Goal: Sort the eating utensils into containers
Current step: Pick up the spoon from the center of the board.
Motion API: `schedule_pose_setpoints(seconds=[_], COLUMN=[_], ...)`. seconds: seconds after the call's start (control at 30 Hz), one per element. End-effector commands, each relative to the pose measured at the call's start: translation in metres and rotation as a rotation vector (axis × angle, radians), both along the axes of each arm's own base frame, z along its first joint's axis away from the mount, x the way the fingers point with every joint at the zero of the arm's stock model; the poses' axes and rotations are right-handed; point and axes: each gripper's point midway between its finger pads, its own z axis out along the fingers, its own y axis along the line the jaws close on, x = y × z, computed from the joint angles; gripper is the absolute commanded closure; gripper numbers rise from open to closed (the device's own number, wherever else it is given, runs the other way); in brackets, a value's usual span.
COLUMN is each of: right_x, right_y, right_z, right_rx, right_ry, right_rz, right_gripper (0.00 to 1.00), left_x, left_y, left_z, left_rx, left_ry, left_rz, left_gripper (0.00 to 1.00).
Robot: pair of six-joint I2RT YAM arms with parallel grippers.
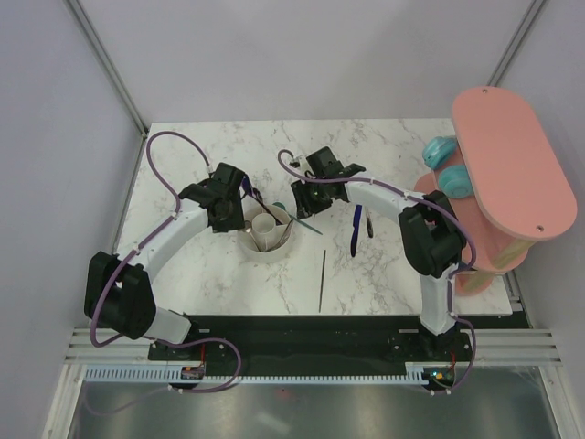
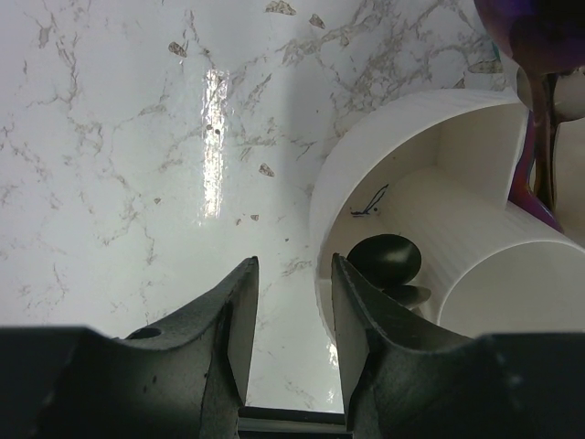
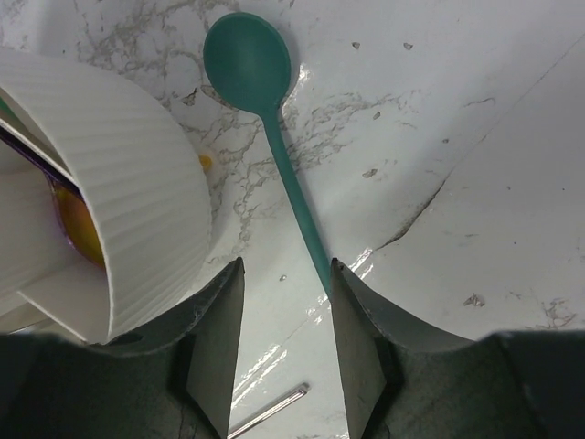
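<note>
teal spoon (image 3: 247, 62): the handle's tip vanishes behind one finger of the right pincer (image 3: 286, 267).
white holder (image 3: 119, 183): left of the right pincer, cut by the picture's edge; the ribbed wall hides most sections.
gold bowl (image 3: 75, 224): half hidden inside that wall; its kind cannot be told.
silver stick (image 3: 270, 413): below the right pincer's gap, one end under a finger.
purple utensil (image 2: 535, 37): up and right of the left pincer (image 2: 291, 267), blurred, cut by the top edge.
silver spoon bowl (image 2: 384, 258): right of the left pincer; handle out of sight.
</note>
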Motion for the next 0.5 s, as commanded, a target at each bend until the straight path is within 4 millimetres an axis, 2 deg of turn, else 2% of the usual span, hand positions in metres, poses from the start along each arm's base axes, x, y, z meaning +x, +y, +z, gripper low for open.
schedule_pose_setpoints(seconds=[0.0, 0.3, 0.47], right_x=[0.008, 0.011, 0.017], right_y=[0.006, 0.027, 0.025], right_z=[-0.012, -0.035, -0.049], right_rx=[-0.018, -0.031, -0.064], right_ry=[-0.016, -0.032, -0.041], right_rz=[0.016, 0.033, 0.0], right_gripper=[0.5, 0.5, 0.53], left_x=[0.005, -0.001, -0.003], left_y=[-0.003, 0.001, 0.003], left_z=[0.001, 0.001, 0.003], left_rx=[-0.026, -0.016, -0.011], left_ry=[-0.021, -0.012, -0.011], left_rz=[0.021, 0.024, 0.021], left_gripper=[0.55, 0.55, 0.55])
